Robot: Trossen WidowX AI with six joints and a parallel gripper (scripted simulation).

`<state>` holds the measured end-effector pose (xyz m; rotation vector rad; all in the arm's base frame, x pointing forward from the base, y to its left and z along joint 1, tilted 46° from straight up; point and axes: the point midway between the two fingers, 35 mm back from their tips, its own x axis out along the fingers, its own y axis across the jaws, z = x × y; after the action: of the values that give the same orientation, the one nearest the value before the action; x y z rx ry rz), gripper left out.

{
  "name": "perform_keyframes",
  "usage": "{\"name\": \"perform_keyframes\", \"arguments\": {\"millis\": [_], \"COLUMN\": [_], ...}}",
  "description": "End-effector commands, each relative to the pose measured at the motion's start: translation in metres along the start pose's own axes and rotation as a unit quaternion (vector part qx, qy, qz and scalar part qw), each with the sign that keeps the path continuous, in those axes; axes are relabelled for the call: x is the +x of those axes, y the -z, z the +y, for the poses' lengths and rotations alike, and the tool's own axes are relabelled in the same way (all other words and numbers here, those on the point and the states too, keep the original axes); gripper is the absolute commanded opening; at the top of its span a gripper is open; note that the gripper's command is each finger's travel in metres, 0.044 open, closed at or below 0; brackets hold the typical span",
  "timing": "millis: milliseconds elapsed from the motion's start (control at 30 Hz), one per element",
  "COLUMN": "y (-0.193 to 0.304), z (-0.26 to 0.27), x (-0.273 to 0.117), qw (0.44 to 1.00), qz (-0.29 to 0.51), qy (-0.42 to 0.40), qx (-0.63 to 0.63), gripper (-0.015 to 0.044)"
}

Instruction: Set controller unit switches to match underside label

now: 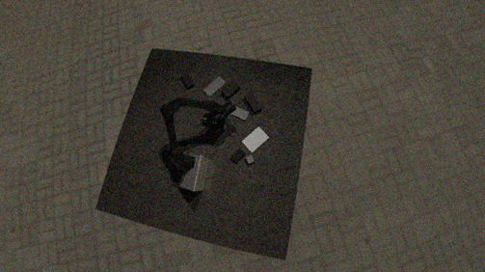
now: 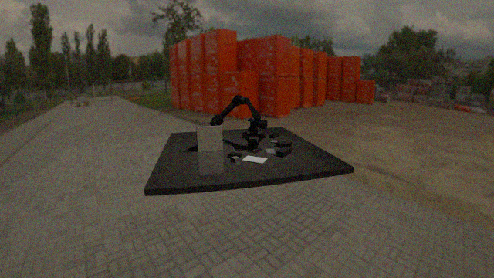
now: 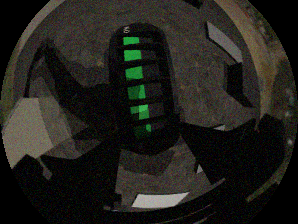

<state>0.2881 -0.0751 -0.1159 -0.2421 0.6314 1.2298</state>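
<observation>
The dark grey controller unit (image 3: 167, 70) stands out in the wrist view with its rocker switches facing the camera. Green shows on the left side of all six; the lower ones are partly shaded. A small pale mark at its top end is too blurred to read. Its underside label is hidden. My gripper (image 3: 150, 131) (image 2: 252, 138) is shut on the unit, with one dark finger on each side near its lower end. Whether the unit touches the bench (image 1: 237, 225) (image 2: 177, 181) is unclear.
A pale upright box (image 1: 193, 177) (image 2: 209, 138) (image 3: 27, 127) stands beside the arm. A white sheet (image 1: 256, 139) (image 2: 255, 159) (image 3: 160, 200) lies beyond the gripper. Grey blocks (image 1: 214, 86) (image 1: 239, 113) and dark modules (image 1: 230, 90) (image 1: 237, 156) lie around.
</observation>
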Motion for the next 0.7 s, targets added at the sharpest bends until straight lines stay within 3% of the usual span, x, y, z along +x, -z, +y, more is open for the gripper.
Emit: {"name": "perform_keyframes", "arguments": {"millis": [0,667], "y": [-0.001,-0.009], "z": [0.000,0.000], "x": [0.001,-0.012], "qw": [1.000,1.000], "qz": [-0.002,0.007], "qy": [0.001,0.001], "qx": [0.001,0.001], "gripper": [0.0326,0.0336]}}
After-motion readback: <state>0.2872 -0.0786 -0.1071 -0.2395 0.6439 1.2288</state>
